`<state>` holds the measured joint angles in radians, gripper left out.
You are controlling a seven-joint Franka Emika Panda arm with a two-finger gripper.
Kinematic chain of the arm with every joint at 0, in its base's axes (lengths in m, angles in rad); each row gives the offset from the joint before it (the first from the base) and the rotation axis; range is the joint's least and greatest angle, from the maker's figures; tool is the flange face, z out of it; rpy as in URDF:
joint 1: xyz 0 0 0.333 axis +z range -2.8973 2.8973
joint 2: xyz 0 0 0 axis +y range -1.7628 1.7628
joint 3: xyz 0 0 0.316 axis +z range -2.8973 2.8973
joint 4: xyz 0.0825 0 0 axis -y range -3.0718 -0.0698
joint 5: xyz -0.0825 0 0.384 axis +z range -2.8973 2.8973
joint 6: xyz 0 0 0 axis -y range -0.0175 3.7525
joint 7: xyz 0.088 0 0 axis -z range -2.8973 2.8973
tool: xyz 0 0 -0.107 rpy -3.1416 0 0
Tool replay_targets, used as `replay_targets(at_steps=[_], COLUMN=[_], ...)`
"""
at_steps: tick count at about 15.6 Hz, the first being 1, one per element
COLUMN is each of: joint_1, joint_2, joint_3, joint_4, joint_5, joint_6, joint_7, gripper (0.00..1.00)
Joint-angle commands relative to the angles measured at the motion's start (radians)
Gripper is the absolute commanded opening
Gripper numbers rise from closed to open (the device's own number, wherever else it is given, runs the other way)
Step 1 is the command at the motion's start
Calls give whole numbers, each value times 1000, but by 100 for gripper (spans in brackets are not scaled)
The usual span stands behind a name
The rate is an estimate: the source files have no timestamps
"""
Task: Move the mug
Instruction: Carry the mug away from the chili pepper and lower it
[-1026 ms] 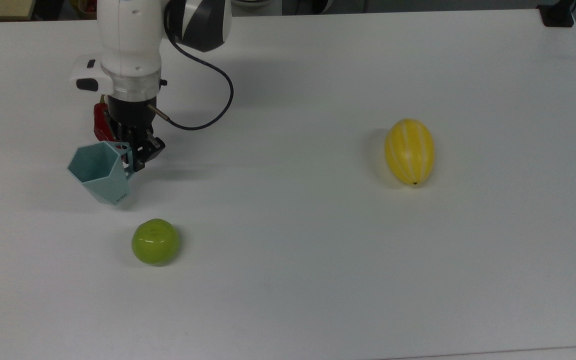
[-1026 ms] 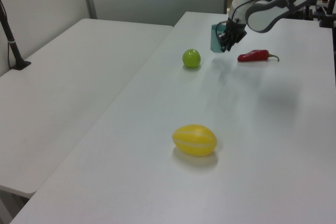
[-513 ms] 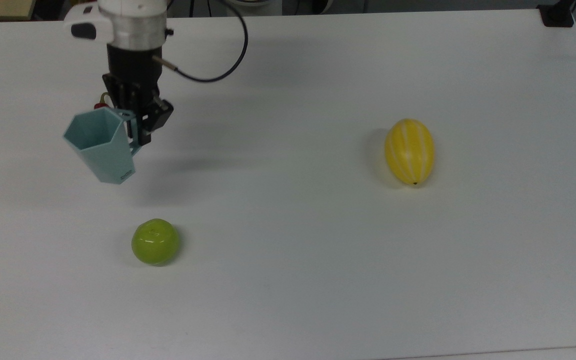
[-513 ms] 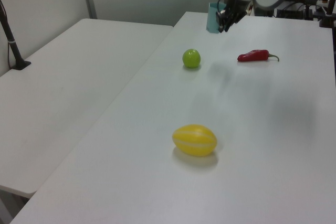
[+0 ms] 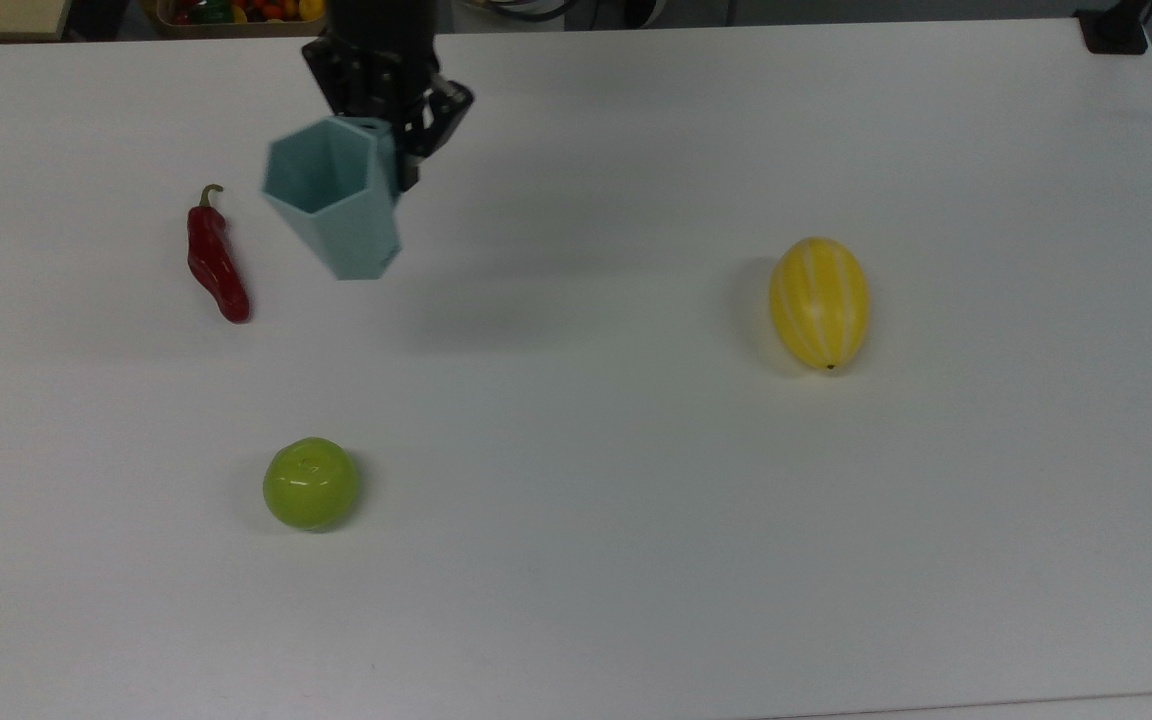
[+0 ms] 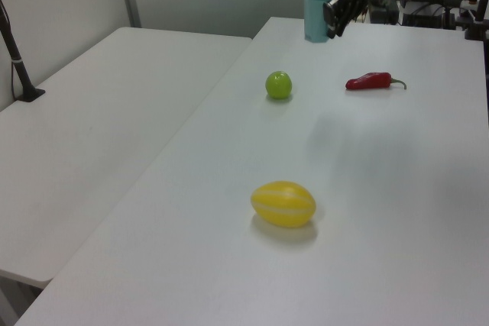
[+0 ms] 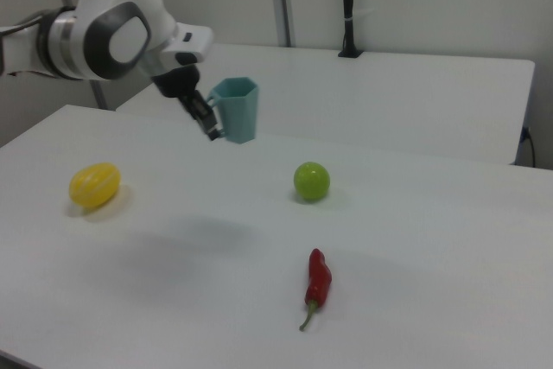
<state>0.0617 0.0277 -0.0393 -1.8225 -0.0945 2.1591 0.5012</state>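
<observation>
While pinched by its angular handle between the fingers of the gripper, hangs the mug clear of the table, upright, long axis near vertical, rim up. Sits wholly to one side of the fingers: to the top view's left, to the right view's right. Well below and apart: red chilli, green fruit, yellow melon. Likely in mid-carry; set-down probably needs a bare patch directly under the mug's base, offset from the fingers
</observation>
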Motion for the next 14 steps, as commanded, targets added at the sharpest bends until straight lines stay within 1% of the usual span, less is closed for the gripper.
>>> replay_targets(at_steps=[1, 3, 4, 8, 11, 14], joint_1=[0, 0, 1, 7, 10, 10], joint_2=[-43, -63, -81, -130, -153, -154], joint_3=[48, 49, 50, 50, 50, 50], joint_4=[-40, -84, -109, -231, -319, -377], joint_5=[44, 97, 110, 114, 114, 114], joint_6=[-109, -122, -122, -114, -107, -101], joint_7=[-195, -335, -389, -573, -653, -684], gripper=[0, 0, 0, 0, 0, 1])
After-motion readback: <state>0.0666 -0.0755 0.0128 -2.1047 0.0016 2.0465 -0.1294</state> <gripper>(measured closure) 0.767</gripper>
